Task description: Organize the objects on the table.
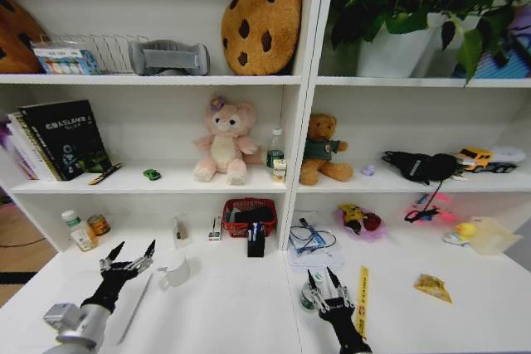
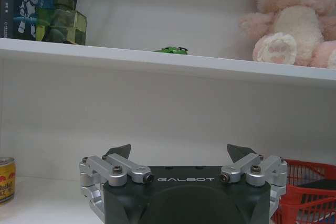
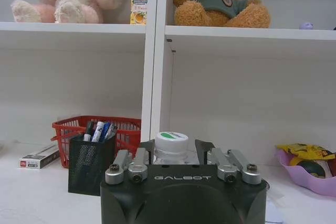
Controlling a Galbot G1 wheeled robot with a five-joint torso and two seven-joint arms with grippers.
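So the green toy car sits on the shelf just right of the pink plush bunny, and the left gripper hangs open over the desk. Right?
Not quite. The toy car sits left of the bunny, between it and the books, as the head view shows. The rest holds: it is on the shelf, and the left gripper is open over the desk.

Tall white shelving [image 1: 303, 80] backs a white desk.

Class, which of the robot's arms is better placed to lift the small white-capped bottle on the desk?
Likely the right: the right gripper already has its fingers around the bottle. The left gripper hangs open, well aside.
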